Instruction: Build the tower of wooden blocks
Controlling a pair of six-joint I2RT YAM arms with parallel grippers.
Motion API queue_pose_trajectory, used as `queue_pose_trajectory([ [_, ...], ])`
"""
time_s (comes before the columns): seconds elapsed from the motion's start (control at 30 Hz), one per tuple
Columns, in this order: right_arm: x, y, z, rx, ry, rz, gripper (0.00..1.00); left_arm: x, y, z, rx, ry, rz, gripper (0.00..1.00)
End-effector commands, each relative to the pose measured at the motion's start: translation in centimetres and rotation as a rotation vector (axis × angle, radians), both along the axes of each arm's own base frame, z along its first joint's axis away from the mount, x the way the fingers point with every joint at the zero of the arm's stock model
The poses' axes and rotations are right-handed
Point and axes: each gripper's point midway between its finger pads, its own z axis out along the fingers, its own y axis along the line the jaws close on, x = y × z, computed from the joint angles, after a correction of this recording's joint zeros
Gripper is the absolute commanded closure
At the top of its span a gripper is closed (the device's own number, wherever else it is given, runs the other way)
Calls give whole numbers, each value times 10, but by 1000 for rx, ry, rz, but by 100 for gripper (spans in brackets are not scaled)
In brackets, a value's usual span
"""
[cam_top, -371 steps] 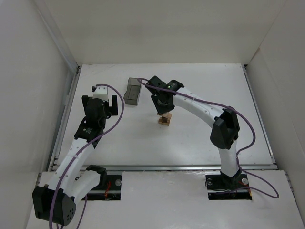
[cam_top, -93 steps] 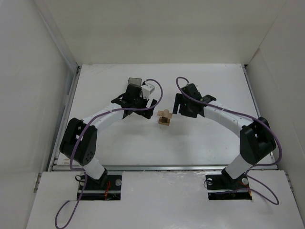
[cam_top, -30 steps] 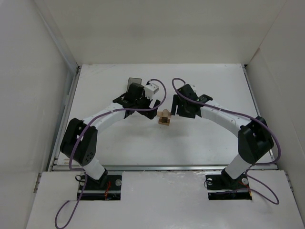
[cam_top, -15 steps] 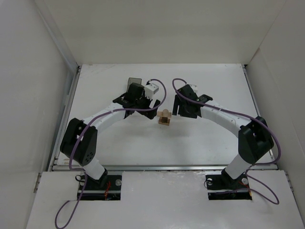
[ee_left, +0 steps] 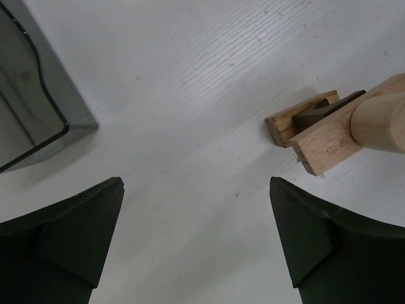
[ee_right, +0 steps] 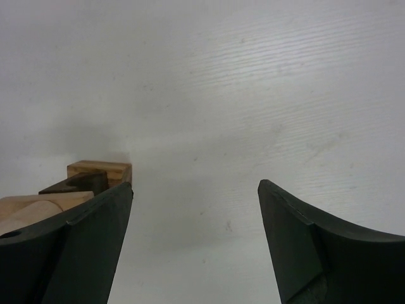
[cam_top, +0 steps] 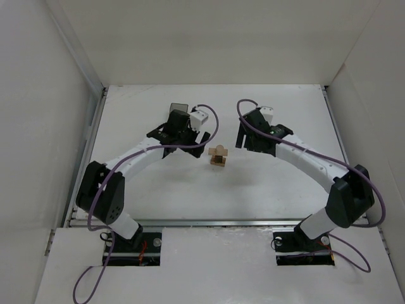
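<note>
The wood block tower stands mid-table, light-tan blocks stacked crosswise with a dark piece between them. My left gripper hovers just left of it, open and holding nothing. In the left wrist view the tower sits at the upper right, beyond the right fingertip, with only bare table inside the gripper. My right gripper hangs just right of the tower, open and empty. In the right wrist view the tower peeks out behind the left finger of the gripper.
A dark translucent grey bin stands behind the left wrist, partly hidden by it, and shows at the upper left of the left wrist view. White walls close in the table at the back and both sides.
My right arm has drawn back a little to the right, away from the tower, with its jaws much wider. The left arm has moved right and down, to beside the tower.
</note>
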Motion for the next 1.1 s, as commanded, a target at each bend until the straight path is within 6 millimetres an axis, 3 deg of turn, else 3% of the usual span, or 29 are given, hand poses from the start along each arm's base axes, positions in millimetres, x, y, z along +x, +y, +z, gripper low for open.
queue_pose_trajectory([
  [0.0, 11, -40, 50, -88, -129, -134, 14, -1, 13, 45, -3, -100, 40, 0],
  [0.1, 10, -93, 69, -234, -167, -300, 10, 9, 42, 61, 17, -147, 157, 0],
  [0.13, 8, -111, 80, -285, -198, -363, 6, 18, 65, 60, 41, -147, 235, 0],
  [0.2, 2, -136, 89, -333, -197, -425, 2, 26, 89, 66, 48, -166, 329, 0],
  [0.3, -5, -160, 103, -343, -229, -494, 0, 42, 137, 81, 64, -222, 507, 0],
  [0.37, -10, -165, 113, -328, -253, -505, 0, 45, 168, 90, 73, -248, 617, 0],
  [0.5, -16, -173, 117, -345, -261, -490, 0, 47, 202, 100, 107, -284, 742, 0],
  [0.63, -20, -176, 120, -354, -268, -490, 0, 48, 213, 108, 114, -305, 781, 0],
  [1.07, -29, -175, 134, -235, -370, -503, 0, 44, 205, 105, 79, -291, 749, 0],
])
